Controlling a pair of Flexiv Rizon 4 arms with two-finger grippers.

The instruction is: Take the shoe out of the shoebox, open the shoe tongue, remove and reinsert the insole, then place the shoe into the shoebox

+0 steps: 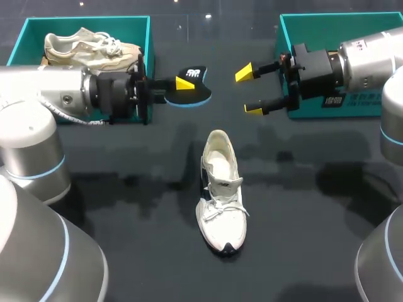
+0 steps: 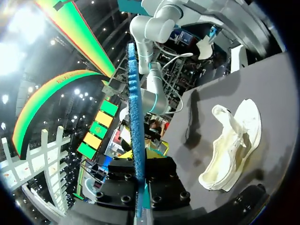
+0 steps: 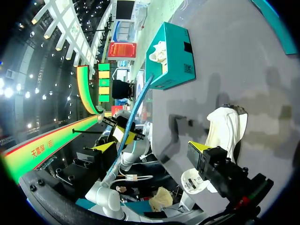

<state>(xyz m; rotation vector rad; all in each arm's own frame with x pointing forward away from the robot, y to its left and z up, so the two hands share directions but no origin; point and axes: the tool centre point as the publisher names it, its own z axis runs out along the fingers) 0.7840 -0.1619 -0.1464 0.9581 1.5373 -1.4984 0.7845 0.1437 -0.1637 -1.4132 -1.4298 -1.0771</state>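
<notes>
A white shoe (image 1: 220,192) lies on the dark table, toe towards the front, its opening empty. My left gripper (image 1: 182,85) is shut on a black insole (image 1: 200,92) with a blue underside, held in the air beyond the shoe's heel. In the left wrist view the insole (image 2: 136,112) stands edge-on between the fingers, with the shoe (image 2: 234,140) off to one side. My right gripper (image 1: 250,91) hangs open just right of the insole, not touching it. From the right wrist view the open gripper (image 3: 151,146) faces the insole's edge (image 3: 137,110) and the shoe (image 3: 225,124).
A teal shoebox (image 1: 148,38) at the back left holds a second, beige shoe (image 1: 91,50); that box (image 3: 176,61) also shows in the right wrist view. Another teal shoebox (image 1: 315,25) stands at the back right, behind my right arm.
</notes>
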